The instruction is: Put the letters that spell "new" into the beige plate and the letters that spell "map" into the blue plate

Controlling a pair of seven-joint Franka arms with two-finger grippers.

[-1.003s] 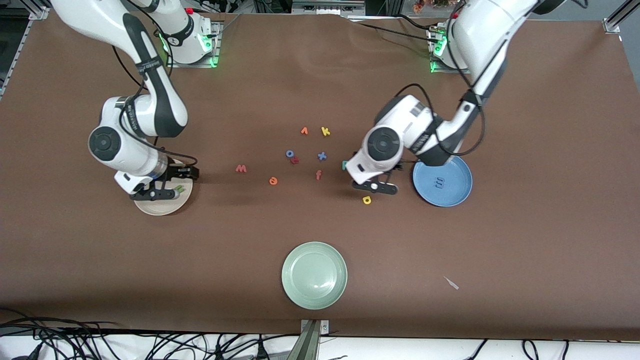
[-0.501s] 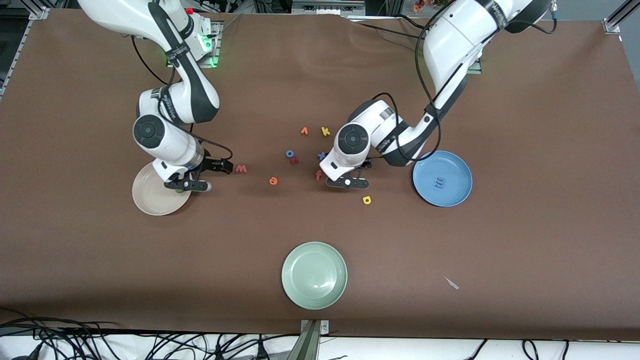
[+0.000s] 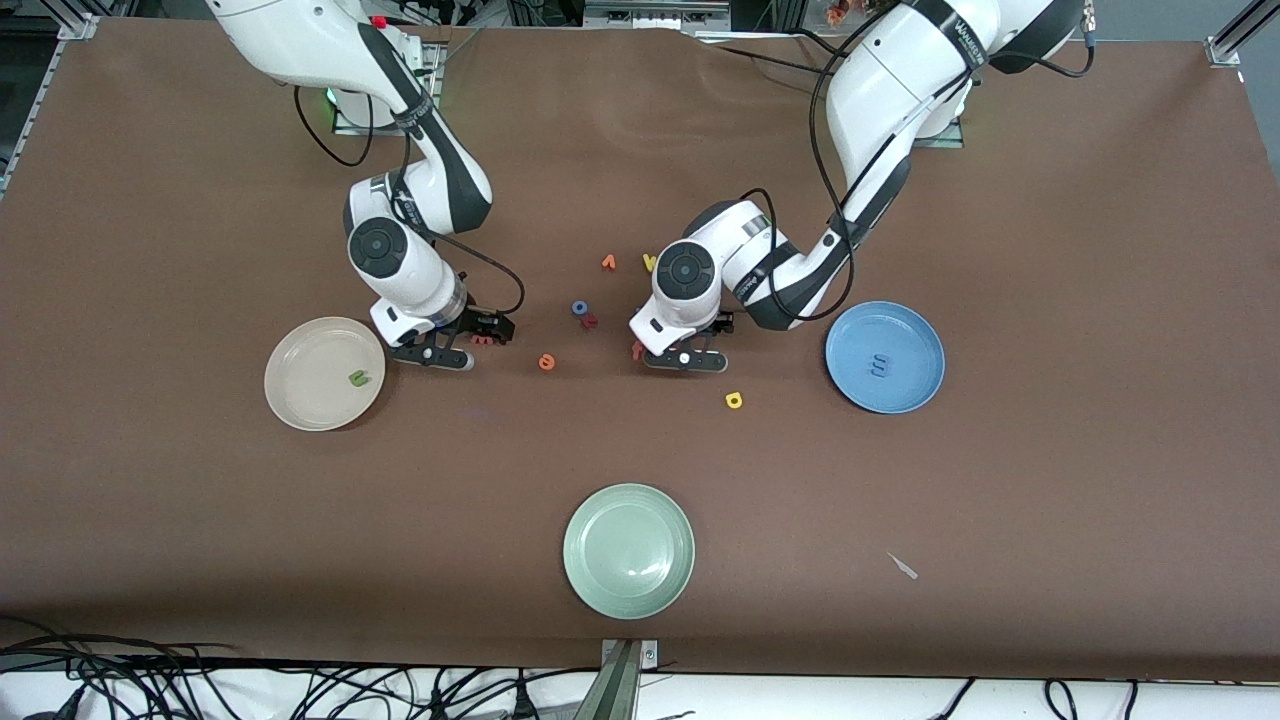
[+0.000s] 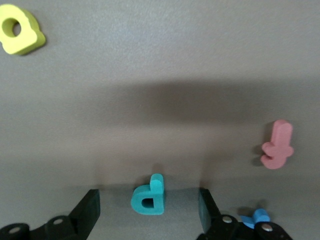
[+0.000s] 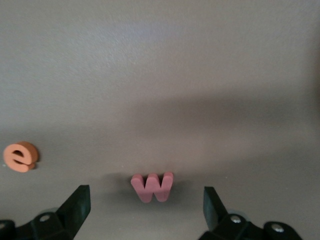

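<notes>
Both arms have moved in from their plates: the right gripper [image 5: 145, 210] is hovering over the w [image 5: 152, 187], fingers apart. The left gripper [image 4: 149, 212] is hovering over the p [image 4: 148, 196], fingers apart around it without touching.

Green plate [image 3: 629, 550]: near the front camera, mid-table.
Spare letters: orange one [image 3: 608, 262]; blue o [image 3: 579, 308] touching a small red letter [image 3: 590, 321].
White scrap [image 3: 903, 566]: on the brown table [image 3: 1100, 450].

Right arm [image 3: 440, 355] now over w [image 5: 152, 186]
</notes>
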